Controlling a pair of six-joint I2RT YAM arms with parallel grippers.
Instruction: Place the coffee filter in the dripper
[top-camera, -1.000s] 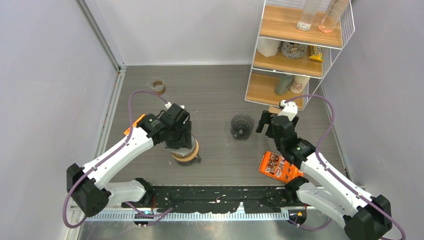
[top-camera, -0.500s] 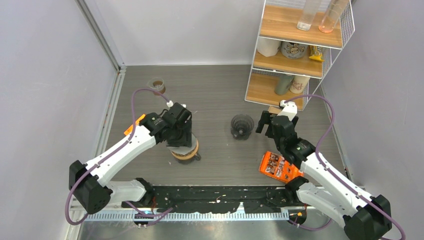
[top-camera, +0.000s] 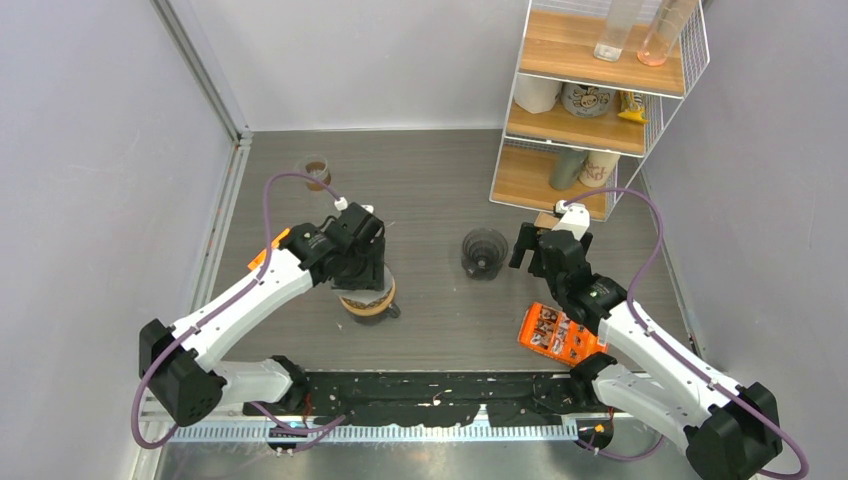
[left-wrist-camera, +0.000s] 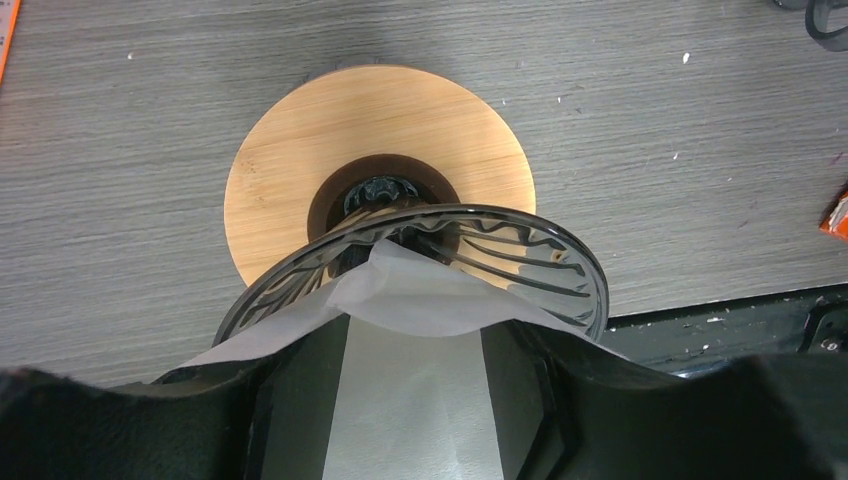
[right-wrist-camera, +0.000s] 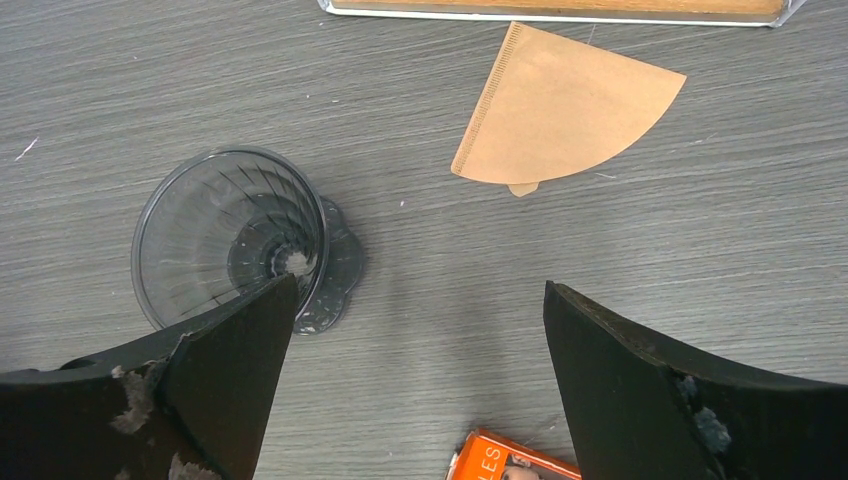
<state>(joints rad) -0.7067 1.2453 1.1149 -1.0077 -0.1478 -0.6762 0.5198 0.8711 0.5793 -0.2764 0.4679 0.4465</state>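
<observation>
While the left gripper (left-wrist-camera: 420, 345) grasps the white filter (left-wrist-camera: 410, 295), the paper's front edge lies over the rim and inside the glass dripper (left-wrist-camera: 520, 250), which stands on a round wooden base (left-wrist-camera: 290, 170). Further right, a second dripper (right-wrist-camera: 225, 235) stands apart from a brown filter (right-wrist-camera: 560, 110) lying flat by the shelf (top-camera: 590, 100). Above the gap between them hovers the right gripper (right-wrist-camera: 417, 290), spread wide and holding nothing, an orange packet (right-wrist-camera: 500, 462) nearby.
</observation>
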